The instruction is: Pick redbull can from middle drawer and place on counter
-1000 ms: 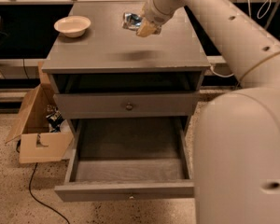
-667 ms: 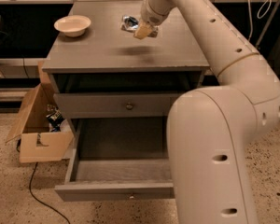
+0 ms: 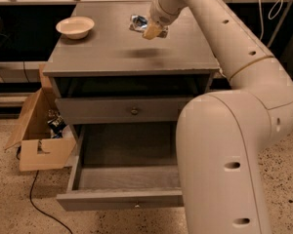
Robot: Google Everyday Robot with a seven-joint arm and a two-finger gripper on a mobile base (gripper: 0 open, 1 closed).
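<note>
On your far left, a cardboard box is sitting open on the speckled floor against the cabinet's side, and a dark cable is trailing across the floor below it. Moving right, a cream bowl is resting upright on the left rear part of the counter, whose grey top is showing a slight gloss. Under the counter, a shut drawer front is showing its round knob, and below that the middle drawer is standing pulled well out, its shallow grey tray facing you. Further right, the redbull can is at the gripper over the rear middle of the counter, well apart from the bowl. It is showing as a small, shiny silver shape with blue patches, and its right side is hiding behind the gripper. The gripper is hanging just over the counter right beside the can, about half open and still opening, and you cannot tell whether it is touching the can. On your right, the pale arm is curving down from the gripper and filling the foreground, covering the right end of the middle drawer.
</note>
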